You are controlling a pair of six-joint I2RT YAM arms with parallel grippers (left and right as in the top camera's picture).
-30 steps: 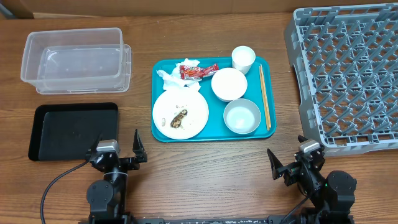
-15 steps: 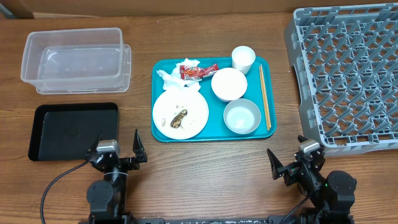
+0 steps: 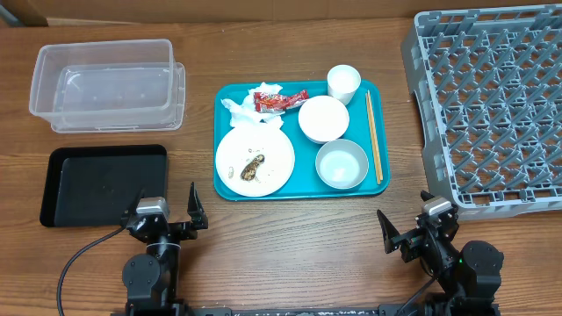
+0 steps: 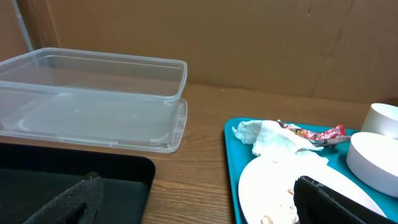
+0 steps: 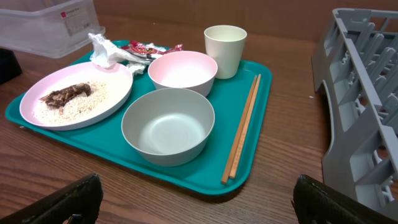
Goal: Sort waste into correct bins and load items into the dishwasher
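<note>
On a teal tray (image 3: 299, 195) lie a white plate (image 3: 274, 151) with brown scraps (image 3: 254, 167) and rice, crumpled tissue (image 3: 239, 111), a red wrapper (image 3: 281, 101), two white bowls (image 3: 323, 118) (image 3: 342, 163), a cup (image 3: 343, 82) and chopsticks (image 3: 374, 136). The clear tub (image 3: 107, 83) and black tray (image 3: 104, 184) sit at the left, the grey dish rack (image 3: 496, 105) at the right. My left gripper (image 3: 167, 212) is open near the front edge, beside the black tray. My right gripper (image 3: 411, 230) is open, in front of the teal tray's right corner. Both hold nothing.
Bare wooden tabletop separates the teal tray from the tub, the black tray and the rack. A brown cardboard wall (image 4: 249, 43) stands behind the table. The rack's near left corner (image 5: 348, 124) rises close to my right gripper (image 5: 199, 208).
</note>
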